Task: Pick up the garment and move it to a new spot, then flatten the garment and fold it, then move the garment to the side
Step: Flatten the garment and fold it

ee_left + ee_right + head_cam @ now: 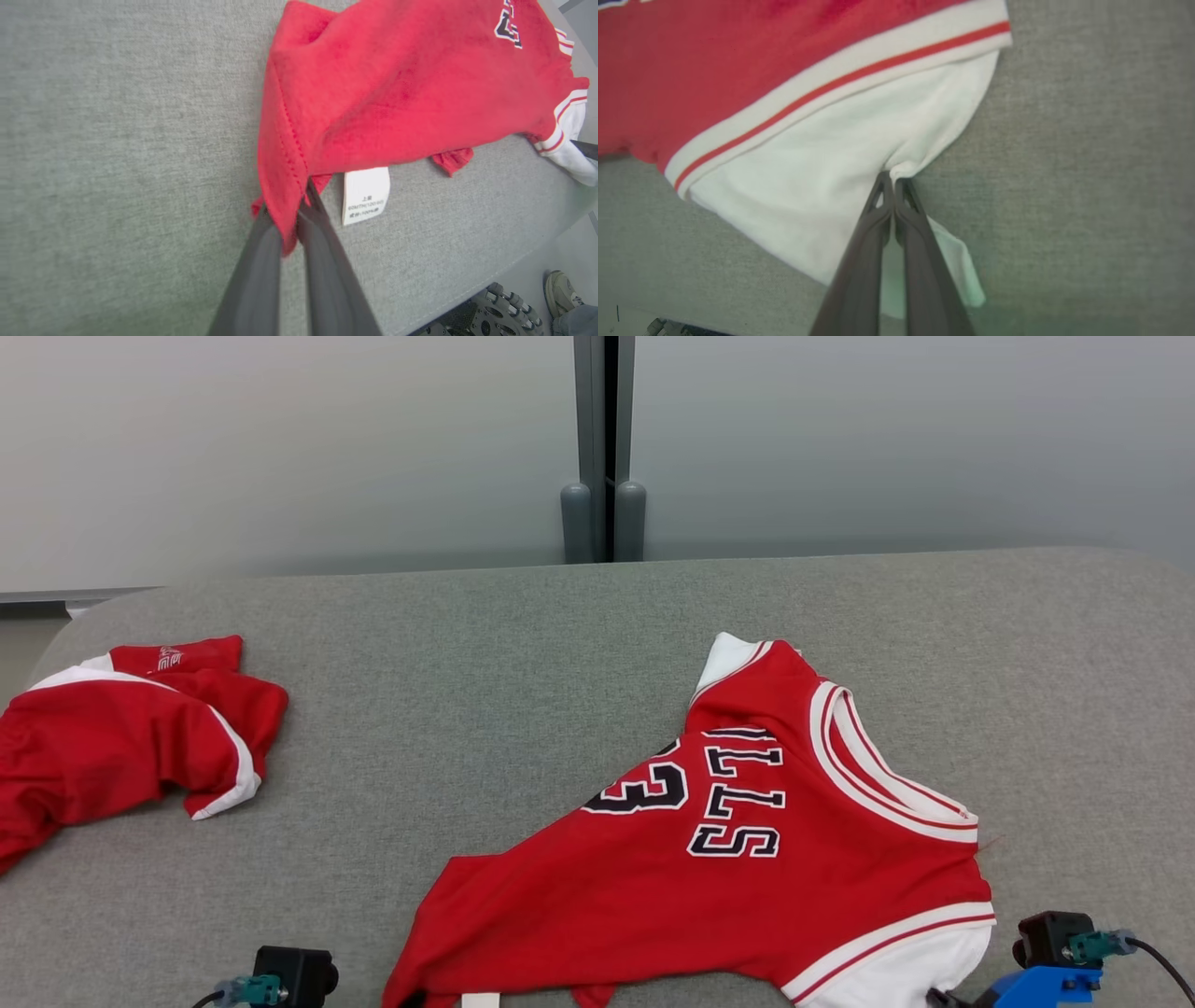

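The garment (747, 859) is a red jersey with white sleeves, dark lettering and a number, lying spread on the grey table (523, 663) at the front right. In the left wrist view my left gripper (289, 205) is shut on the red hem corner of the garment (397, 84), and the cloth bunches between the fingers. In the right wrist view my right gripper (892, 179) is shut on the edge of the white sleeve (822, 177), which puckers at the tips. The two wrist mounts show in the head view, left (294, 975) and right (1055, 952), at either end of the garment's near edge.
A second red and white garment (121, 737) lies crumpled at the table's left edge. A white care label (366, 193) sticks out under the hem. Beyond the table's near edge are a wheel (504, 308) and a person's shoe (560, 291). A frosted wall with a post (604, 448) stands behind.
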